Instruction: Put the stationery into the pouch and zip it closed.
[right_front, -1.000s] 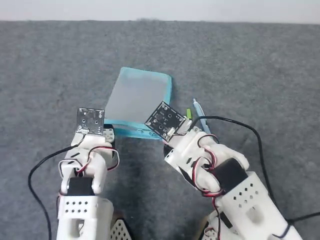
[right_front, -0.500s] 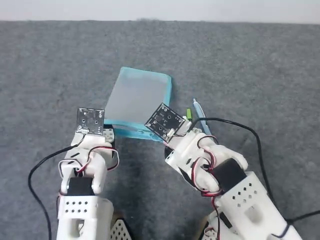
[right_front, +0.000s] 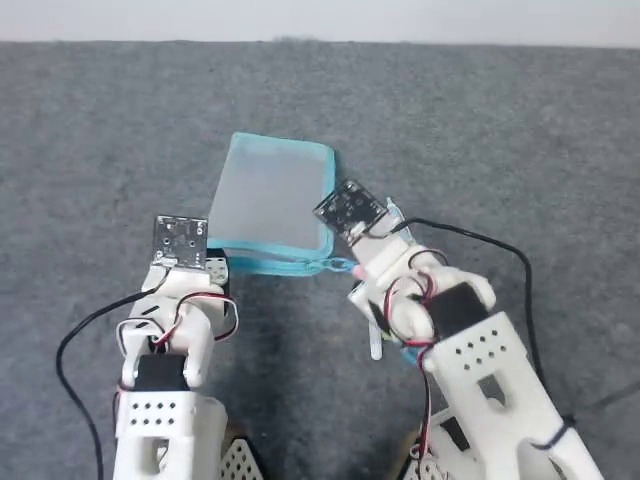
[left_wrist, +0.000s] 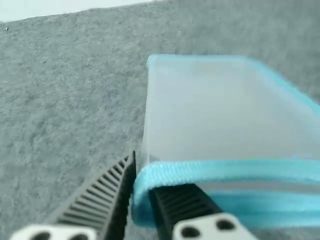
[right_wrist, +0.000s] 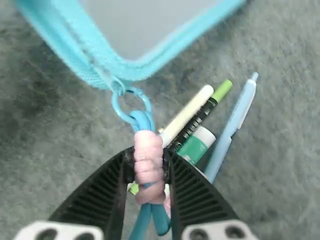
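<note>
The frosted pouch (right_front: 270, 205) with light-blue trim lies flat in the middle of the grey table. My left gripper (left_wrist: 142, 192) is shut on the blue edge at the pouch's near left corner (left_wrist: 145, 180). My right gripper (right_wrist: 148, 160) is shut on the pink zip pull (right_wrist: 148, 167), which hangs from a blue ring (right_wrist: 131, 102) at the pouch's near right corner (right_front: 325, 262). The stationery lies on the table outside the pouch, beneath the right gripper: a white and green marker (right_wrist: 197, 112), a blue pen (right_wrist: 235, 120) and a green-labelled glue stick (right_wrist: 195, 145).
Grey felt covers the table (right_front: 520, 140), with open room on the far side and to both sides of the pouch. A black cable (right_front: 500, 250) loops off the right arm. The left arm's cable (right_front: 75, 340) curves at the near left.
My right gripper has moved right along the pouch's near edge with the zip pull, and the pouch has turned and shifted slightly left. The left arm has stayed put.
</note>
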